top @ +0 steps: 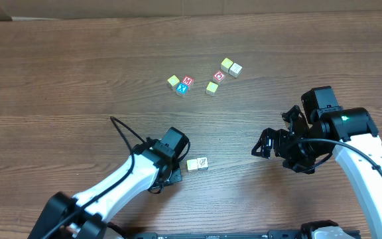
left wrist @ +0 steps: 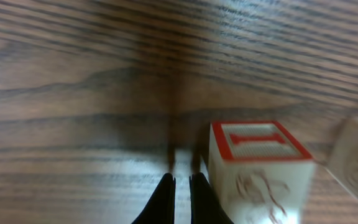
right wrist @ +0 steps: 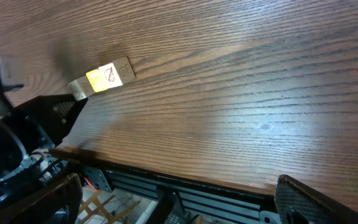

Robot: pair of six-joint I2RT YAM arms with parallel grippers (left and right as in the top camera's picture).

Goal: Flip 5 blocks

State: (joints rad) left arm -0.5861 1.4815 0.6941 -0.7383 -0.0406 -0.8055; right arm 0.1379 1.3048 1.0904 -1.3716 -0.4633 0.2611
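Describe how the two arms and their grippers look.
Both arms are built alike. The left arm and right arm have smooth white tubular links with bulky black joints. A thin black cable runs along each. The left gripper and right gripper are black throughout. A small green light glows near the right arm's wrist.
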